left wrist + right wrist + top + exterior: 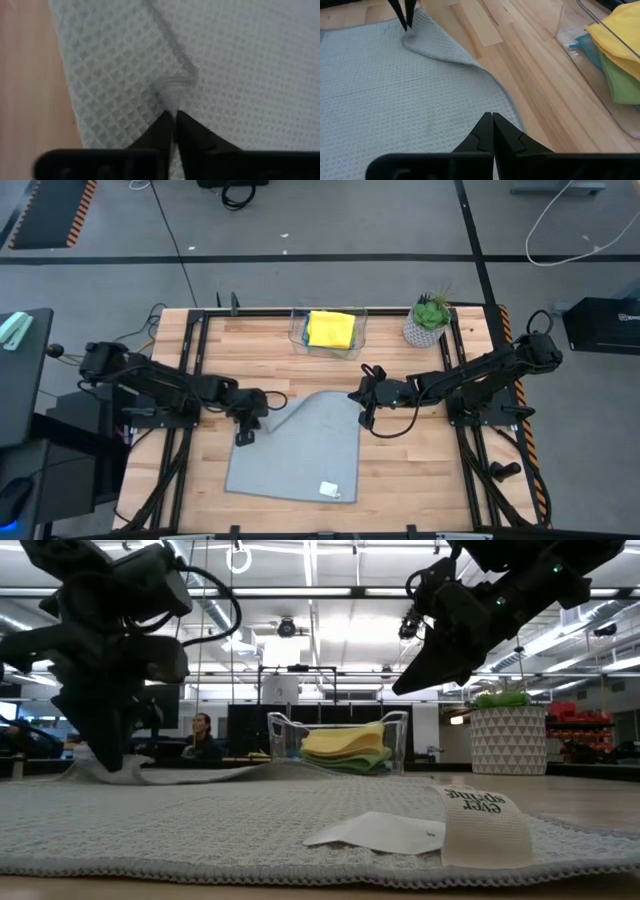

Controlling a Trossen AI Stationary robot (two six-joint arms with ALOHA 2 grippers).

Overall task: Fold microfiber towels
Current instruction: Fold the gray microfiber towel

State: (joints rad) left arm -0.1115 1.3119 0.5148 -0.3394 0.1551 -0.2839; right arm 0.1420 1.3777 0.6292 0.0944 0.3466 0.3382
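Observation:
A grey towel [300, 450] lies spread on the wooden table, with a white label [330, 490] on its near right part. My left gripper [246, 436] stands at the towel's left edge, pointing steeply down, and is shut on the cloth. My right gripper [365, 416] hangs shut above the towel's far right edge [505, 97]; the low view shows this gripper [408, 680] well clear of the table. Folded yellow, green and light blue towels [615, 50] lie stacked in a clear bin [330, 332] at the far edge. My left gripper pinches the grey towel's turned-over far left corner [173, 96] between its two fingers, coming from above and slanting down. The cloth rises a little at the fingers [105, 762]. The near part of the towel lies flat on the table.
A potted plant [428, 320] stands at the far right, beside the clear bin. Bare wood [420, 470] lies to the right of the towel and in a narrower strip [200, 470] to its left. A person [200, 735] sits in the room beyond the table.

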